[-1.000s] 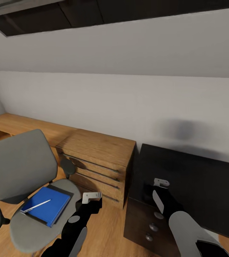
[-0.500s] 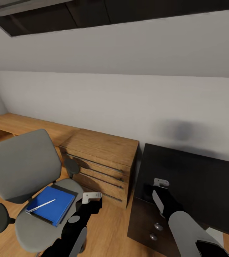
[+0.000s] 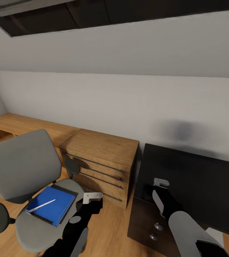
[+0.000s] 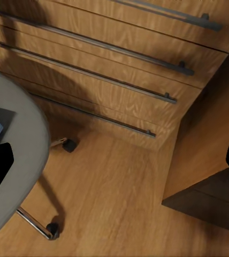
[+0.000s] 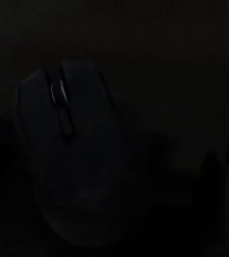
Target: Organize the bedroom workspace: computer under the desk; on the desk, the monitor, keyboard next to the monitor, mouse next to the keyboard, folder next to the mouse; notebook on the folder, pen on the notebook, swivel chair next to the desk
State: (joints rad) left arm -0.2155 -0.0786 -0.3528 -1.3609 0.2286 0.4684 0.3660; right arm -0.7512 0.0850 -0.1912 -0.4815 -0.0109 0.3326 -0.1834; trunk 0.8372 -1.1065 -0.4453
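Observation:
The grey swivel chair stands at the left, away from the black desk. On its seat lies the blue folder over the dark notebook, with the pen on top of the folder. My left gripper hangs open beside the seat's right edge, above the floor. My right gripper hovers open over the desk's left end. The black mouse lies on the dark desk top right below it. The computer, monitor and keyboard are out of view.
A light-wood drawer cabinet stands against the wall between chair and desk, with a narrow gap to the desk's drawer block. The chair's casters rest on the wood floor. The white wall slopes low overhead.
A second ago the whole picture shifted slightly right, so the camera moved. Since half a second ago nothing has visibly changed, and both arms hold the same pose.

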